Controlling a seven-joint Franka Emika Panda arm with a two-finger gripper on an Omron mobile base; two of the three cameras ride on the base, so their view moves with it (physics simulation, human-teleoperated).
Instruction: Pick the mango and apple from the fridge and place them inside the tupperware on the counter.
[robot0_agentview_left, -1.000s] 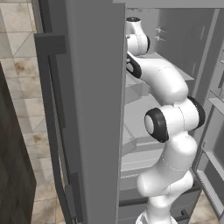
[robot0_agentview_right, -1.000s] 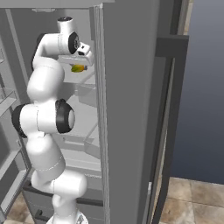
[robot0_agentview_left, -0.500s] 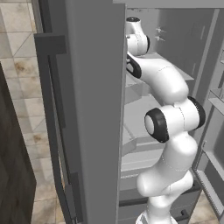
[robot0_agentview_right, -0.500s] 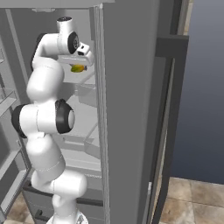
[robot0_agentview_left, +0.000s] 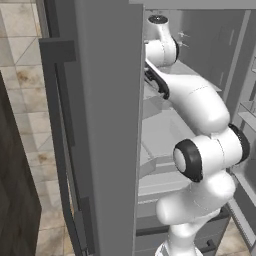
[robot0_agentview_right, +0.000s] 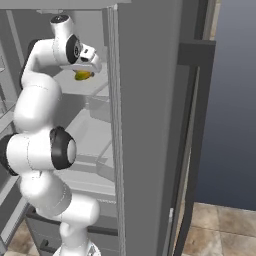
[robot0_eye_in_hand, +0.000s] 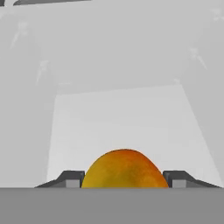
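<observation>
High up inside the fridge (robot0_agentview_right: 150, 100), above a pale shelf (robot0_eye_in_hand: 122, 122), the gripper (robot0_eye_in_hand: 124, 180) is squeezed tight around the mango (robot0_eye_in_hand: 124, 169).

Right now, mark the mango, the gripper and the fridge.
mango (robot0_eye_in_hand: 124, 169), hand view, its orange top.
gripper (robot0_eye_in_hand: 124, 178), hand view, midway between the fingertips.
fridge (robot0_agentview_right: 145, 125), right base view, its grey side wall.

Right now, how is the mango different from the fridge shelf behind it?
The mango is round and orange-yellow; the fridge shelf is flat and pale grey. The mango sits squeezed between the gripper fingers, while the shelf lies bare. The mango is small; the shelf is wide. Both are inside the fridge.
</observation>
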